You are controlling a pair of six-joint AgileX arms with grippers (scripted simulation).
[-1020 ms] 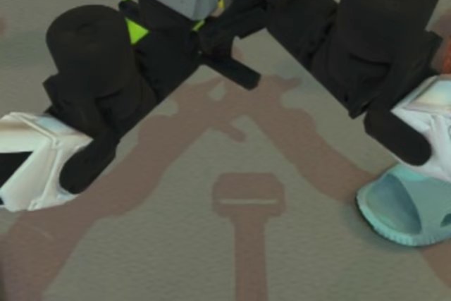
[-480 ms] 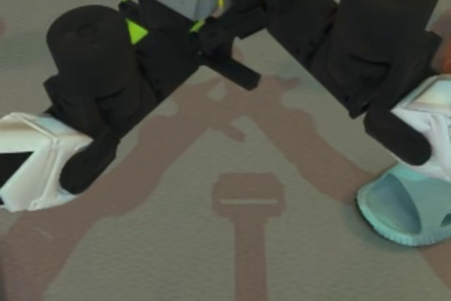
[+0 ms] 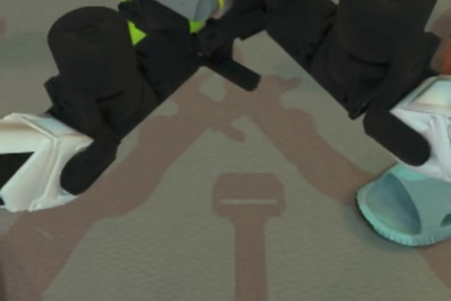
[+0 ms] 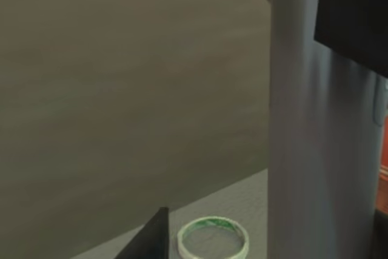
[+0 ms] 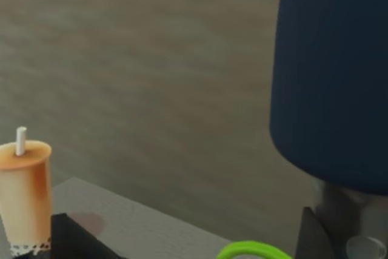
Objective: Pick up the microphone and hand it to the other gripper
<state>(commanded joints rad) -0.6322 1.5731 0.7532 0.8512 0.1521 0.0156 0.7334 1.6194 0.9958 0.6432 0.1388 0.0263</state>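
— Where is the small microphone (image 5: 330, 77) with the dark navy head and slim grey metal handle?

— Up off the grey-green counter (image 3: 141, 259), at the far middle, where both arms meet. The right wrist view has its rounded head close up, the handle running out below it. The left wrist view shows the handle (image 4: 315, 150) upright, with a black block across its upper part.

— And from above?

— I can't pick it out there; black gripper parts cover it.

— Does the left claw (image 3: 201, 40) have hold of it?

— It is right against it, but closed or open, I cannot tell.

— The right claw (image 3: 243, 22)?

— It reaches in from the opposite side, touching or nearly so. Its grip I cannot tell either.

— Anything else about?

— A pale teal rubber slipper (image 3: 402, 209) on the counter's right side, and an orange drink cup with a white straw (image 5: 24, 192) in the right wrist view.
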